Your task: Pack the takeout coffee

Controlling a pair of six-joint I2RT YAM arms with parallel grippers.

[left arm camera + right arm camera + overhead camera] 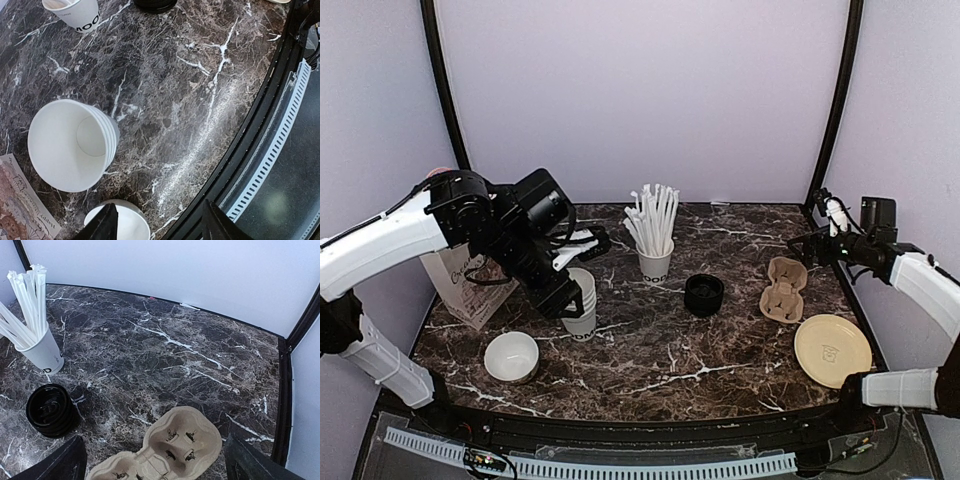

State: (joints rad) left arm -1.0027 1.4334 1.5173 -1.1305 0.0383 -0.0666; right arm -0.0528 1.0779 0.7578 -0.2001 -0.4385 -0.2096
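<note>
**Entry: takeout coffee, unpacked, in parts on dark marble desk (pixel 650 352).**

- **Cups (pixel 580 301):** white paper with dark lettering, nested in one upright stack. Left of centre, toward the near edge. No lid on. Nested probably for storage, so each to be separated from the stack before packing.
- **Lids (pixel 704 294):** black, round, piled at desk centre, well apart from the cups. Seemingly parked between the two arms, within reach of either.
- **Carrier (pixel 175 449):** moulded brown pulp, lying flat near the right edge, pockets up. Likely the packing destination.
- **Left jaws:** part open, nothing between them. Raised above the desk beside the stack, not touching it. Apparently lining up for a cup.
- **Right jaws:** spread wide and empty, hovering over the carrier. Judged ready to steady it.
- **Not for packing:**
  - cup of straws (pixel 655 258), behind centre
  - low bowl (pixel 511 357), toward the left near corner
  - printed bag (pixel 458 280), at the left edge
  - tan disc (pixel 832 350), toward the right near corner

**View notes**
- **Left wrist only:** looking down into the top cup, empty, with the stepped rims of those beneath. Stack's lettering hidden there, visible only from overhead.
- **Right wrist only:** slit flaps inside the carrier pockets.
- **Overhead only:** both arms together, and the whole disc.
</note>
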